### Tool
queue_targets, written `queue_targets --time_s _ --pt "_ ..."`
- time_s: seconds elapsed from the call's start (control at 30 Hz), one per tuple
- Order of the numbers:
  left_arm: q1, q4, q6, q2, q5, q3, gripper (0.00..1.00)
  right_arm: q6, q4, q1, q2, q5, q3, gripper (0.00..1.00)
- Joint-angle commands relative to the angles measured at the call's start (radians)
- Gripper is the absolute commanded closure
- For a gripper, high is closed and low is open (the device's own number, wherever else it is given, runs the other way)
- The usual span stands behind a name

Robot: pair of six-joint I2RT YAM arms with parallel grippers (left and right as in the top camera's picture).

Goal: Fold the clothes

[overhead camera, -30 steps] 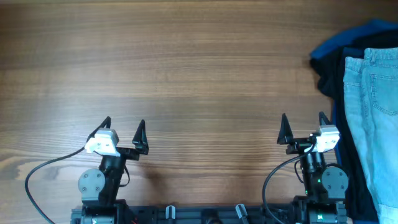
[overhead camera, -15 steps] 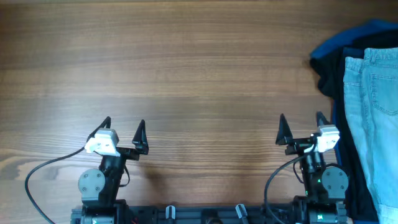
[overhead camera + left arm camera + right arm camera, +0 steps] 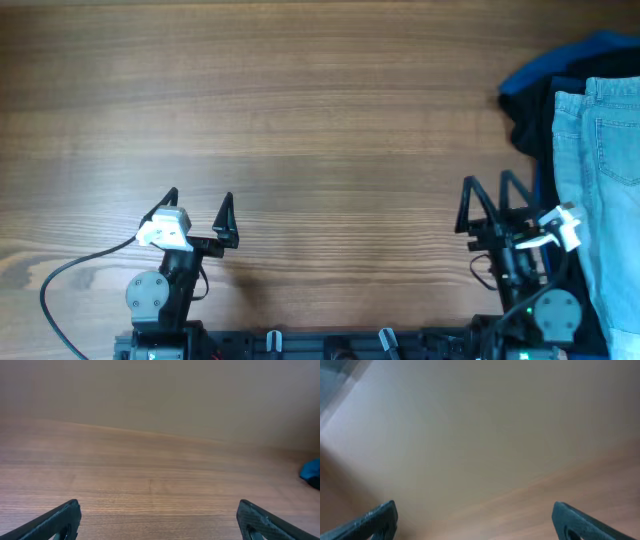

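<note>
Pale blue denim shorts (image 3: 610, 170) lie at the table's right edge, on top of a black garment (image 3: 532, 120) and a bright blue garment (image 3: 560, 60). A bit of the blue garment shows at the right edge of the left wrist view (image 3: 312, 471). My left gripper (image 3: 198, 200) is open and empty near the front left of the table. My right gripper (image 3: 488, 190) is open and empty, raised and tilted, just left of the clothes pile. Both wrist views show wide-apart fingertips (image 3: 60, 517) (image 3: 575, 520) with nothing between them.
The wooden table (image 3: 300, 120) stretches left of the pile. The arm bases and cables (image 3: 60, 280) sit along the front edge. A plain wall fills the top of the wrist views.
My right gripper has lifted, tilted and swung slightly right toward the clothes pile. The left arm and the clothes have not moved.
</note>
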Motion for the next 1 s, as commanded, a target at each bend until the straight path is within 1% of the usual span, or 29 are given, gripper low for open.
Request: queue_targets --time_s 0.0,0.03,0.07,0.13,0.2,0.23,0.3,0.37,0.47,0.57,0.77,0.87,0.97 --pt "0.005 -0.006 0.019 0.000 -0.010 -0.004 0.00 -0.222 -0.089 0.005 0.166 0.193 0.201 0.01" --pt "0.005 -0.006 0.019 0.000 -0.010 -0.005 0.00 -0.264 -0.124 0.005 0.243 0.247 0.266 0.00" --pt "0.005 -0.006 0.019 0.000 -0.010 -0.005 0.00 -0.330 -0.219 0.004 0.452 0.414 0.417 0.00" --pt "0.005 -0.006 0.019 0.000 -0.010 -0.005 0.00 -0.373 -0.285 -0.004 0.601 0.493 0.518 0.00" --pt "0.005 -0.006 0.019 0.000 -0.010 -0.004 0.00 -0.414 -0.382 -0.040 0.800 0.519 0.665 0.00" --pt "0.005 -0.006 0.019 0.000 -0.010 -0.005 0.00 -0.415 -0.418 -0.058 0.863 0.518 0.717 0.00" --pt "0.005 -0.006 0.019 0.000 -0.010 -0.004 0.00 -0.418 -0.534 -0.129 1.072 0.515 0.901 0.00" --pt "0.005 -0.006 0.019 0.000 -0.010 -0.004 0.00 -0.490 -0.664 -0.196 1.286 0.515 1.105 0.00" --pt "0.005 -0.006 0.019 0.000 -0.010 -0.004 0.00 -0.583 -0.788 -0.229 1.478 0.518 1.280 0.00" --pt "0.005 -0.006 0.019 0.000 -0.010 -0.004 0.00 -0.676 -0.807 -0.230 1.559 0.518 1.338 0.00" --pt "0.005 -0.006 0.019 0.000 -0.010 -0.005 0.00 -0.847 -0.721 -0.231 1.567 0.522 1.340 0.00" --pt "0.005 -0.006 0.019 0.000 -0.010 -0.005 0.00 -0.893 -0.707 -0.232 1.569 0.521 1.335 0.00" --pt "0.005 -0.006 0.019 0.000 -0.010 -0.004 0.00 -0.962 -0.644 -0.249 1.593 0.522 1.318 0.00"
